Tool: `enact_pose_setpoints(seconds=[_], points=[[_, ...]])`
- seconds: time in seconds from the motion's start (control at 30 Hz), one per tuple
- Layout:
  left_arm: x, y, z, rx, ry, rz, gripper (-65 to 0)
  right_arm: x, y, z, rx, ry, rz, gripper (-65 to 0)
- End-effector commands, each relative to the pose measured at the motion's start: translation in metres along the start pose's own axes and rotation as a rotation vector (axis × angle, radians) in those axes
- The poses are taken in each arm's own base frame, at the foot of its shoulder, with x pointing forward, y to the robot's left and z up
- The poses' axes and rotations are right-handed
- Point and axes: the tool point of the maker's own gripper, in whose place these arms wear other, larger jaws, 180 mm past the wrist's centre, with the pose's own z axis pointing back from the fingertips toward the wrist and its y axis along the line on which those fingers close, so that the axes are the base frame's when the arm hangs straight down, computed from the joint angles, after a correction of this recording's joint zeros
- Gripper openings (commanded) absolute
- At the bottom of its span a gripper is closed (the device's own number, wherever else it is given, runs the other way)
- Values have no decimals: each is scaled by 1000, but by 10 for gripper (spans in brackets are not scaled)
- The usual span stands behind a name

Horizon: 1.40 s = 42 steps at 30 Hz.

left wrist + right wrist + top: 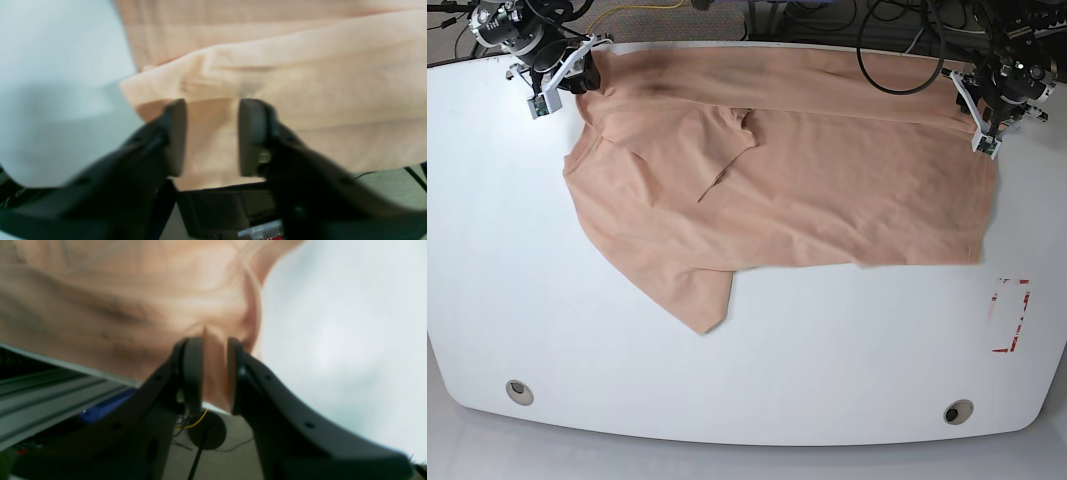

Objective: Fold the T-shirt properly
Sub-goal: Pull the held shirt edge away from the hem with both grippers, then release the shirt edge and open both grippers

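In the left wrist view we saw the left gripper (211, 136) with its two dark fingers (175, 136) apart, straddling a folded edge of the peach T-shirt (300, 83); cloth lay between the pads, yet a plain gap remained on either side, so we could not tell whether the cloth was truly pinched; the white table (50, 66) showed to the left of the fabric.

In the right wrist view the right gripper (215, 373) had its fingers (193, 373) drawn close on a thin upright fold of the T-shirt (116, 290), the cloth filling the narrow space between the pads; the table (333, 323) lay pale on the right, and a metal rail (50, 393) ran below the fabric on the left.

In the base view the T-shirt (807, 190) lay spread across the far half of the table (757, 380), one sleeve pointing toward the near edge; the right gripper (577, 62) sat at the shirt's far left corner, the left gripper (980, 110) at its right edge near the table's far right corner; a red-marked outline (1010, 316) lay near the right edge, well apart from the cloth.
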Motion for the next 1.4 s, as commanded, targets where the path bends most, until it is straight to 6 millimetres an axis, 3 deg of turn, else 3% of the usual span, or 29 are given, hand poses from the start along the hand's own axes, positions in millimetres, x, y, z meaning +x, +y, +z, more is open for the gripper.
enact_pose_setpoints(seconds=[0.0, 0.13, 0.43, 0.73, 1.03, 1.37], points=[[-1, 5, 2, 14, -11, -9, -489, 1, -7, 1, -6, -11, -7, -534], [-14, 11, -2, 12, 24, -7, -486, -13, -15, -6, -15, 28, -34, -534], [-42, 25, -17, -10, 115, 0, -486, -20, -45, -14, -142, 107, 34, -534], [-39, 26, -19, -14, 78, 2, -486, -13, -60, -13, -210, 125, 81, -534], [-11, 34, 7, 62, 33, -64, -486, 33, -50, 4, -254, 24, 185, -533], [32, 48, 18, 117, -71, -69, -486, 82, -29, -14, -190, -98, 202, -533]])
